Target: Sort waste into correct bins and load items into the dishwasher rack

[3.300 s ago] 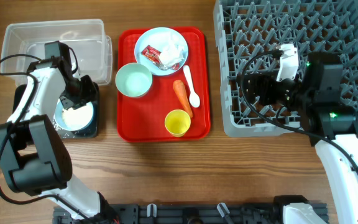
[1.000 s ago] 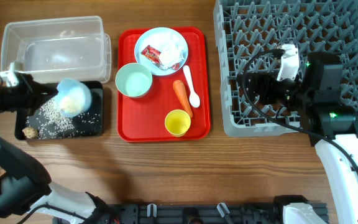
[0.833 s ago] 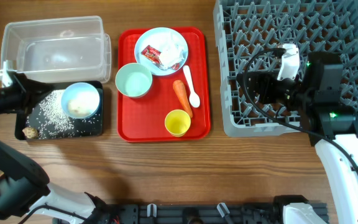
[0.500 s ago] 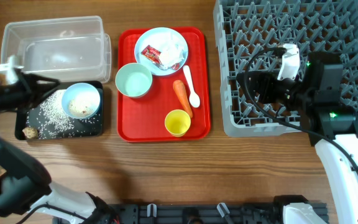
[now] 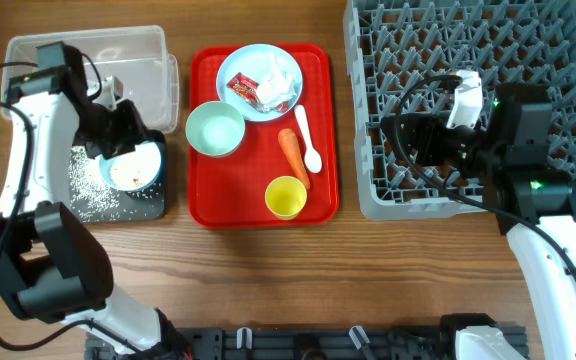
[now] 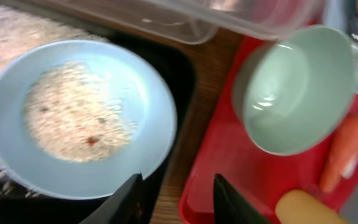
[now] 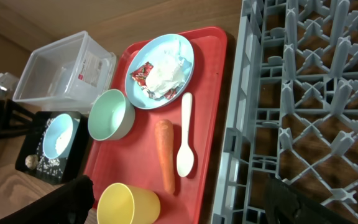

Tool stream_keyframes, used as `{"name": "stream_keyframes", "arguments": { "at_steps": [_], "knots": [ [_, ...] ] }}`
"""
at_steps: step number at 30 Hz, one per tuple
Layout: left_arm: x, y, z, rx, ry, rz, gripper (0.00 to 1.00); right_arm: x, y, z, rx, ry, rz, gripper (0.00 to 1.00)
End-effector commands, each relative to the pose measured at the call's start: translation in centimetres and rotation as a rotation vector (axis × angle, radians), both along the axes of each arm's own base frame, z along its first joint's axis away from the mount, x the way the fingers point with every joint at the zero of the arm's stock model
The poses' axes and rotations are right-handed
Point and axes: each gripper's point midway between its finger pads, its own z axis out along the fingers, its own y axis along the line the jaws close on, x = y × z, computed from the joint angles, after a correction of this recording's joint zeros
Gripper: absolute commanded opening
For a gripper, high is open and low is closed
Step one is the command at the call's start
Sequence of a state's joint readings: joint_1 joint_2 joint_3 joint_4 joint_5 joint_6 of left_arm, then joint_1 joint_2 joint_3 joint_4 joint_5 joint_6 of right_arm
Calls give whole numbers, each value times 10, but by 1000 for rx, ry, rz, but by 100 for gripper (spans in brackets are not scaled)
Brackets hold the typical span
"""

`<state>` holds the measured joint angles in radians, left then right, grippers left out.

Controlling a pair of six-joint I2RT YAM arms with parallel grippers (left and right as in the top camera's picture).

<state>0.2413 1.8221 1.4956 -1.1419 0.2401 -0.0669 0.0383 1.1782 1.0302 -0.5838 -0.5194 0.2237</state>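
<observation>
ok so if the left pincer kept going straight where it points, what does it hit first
Probably the rim of the rice-smeared blue bowl in the black tray, straight ahead of the left pincer. Depth is unclear, so it might land on the tray's edge beside the bowl instead.

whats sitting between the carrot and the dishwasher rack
The white spoon, on the red tray beside the carrot, then bare wood up to the rack; the overhead view shows it.
</observation>
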Motion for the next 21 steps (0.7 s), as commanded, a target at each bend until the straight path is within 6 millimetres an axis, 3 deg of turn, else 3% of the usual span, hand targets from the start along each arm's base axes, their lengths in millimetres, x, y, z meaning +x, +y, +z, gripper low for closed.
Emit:
{"name": "stream_keyframes", "arguments": {
  "at_steps": [1,8,11,15,18,21],
  "knots": [
    [-5,27,5,193,29,78,34,1,2,2,11,4,-1,89],
    [-21,23,-13,181,89,66,40,-1,2,0,9,18,-1,89],
    [-33,10,-23,126,124,12,41,0,1,-2,3,20,-6,89],
    [-31,-1,-24,106,107,-65,47,2,-4,-5,-17,22,-27,89],
    [-31,-2,-25,112,106,-104,59,2,-4,-6,-19,26,-26,89],
    [-33,-2,-28,110,116,-107,61,3,-4,-8,-20,34,-26,89]
  ]
}}
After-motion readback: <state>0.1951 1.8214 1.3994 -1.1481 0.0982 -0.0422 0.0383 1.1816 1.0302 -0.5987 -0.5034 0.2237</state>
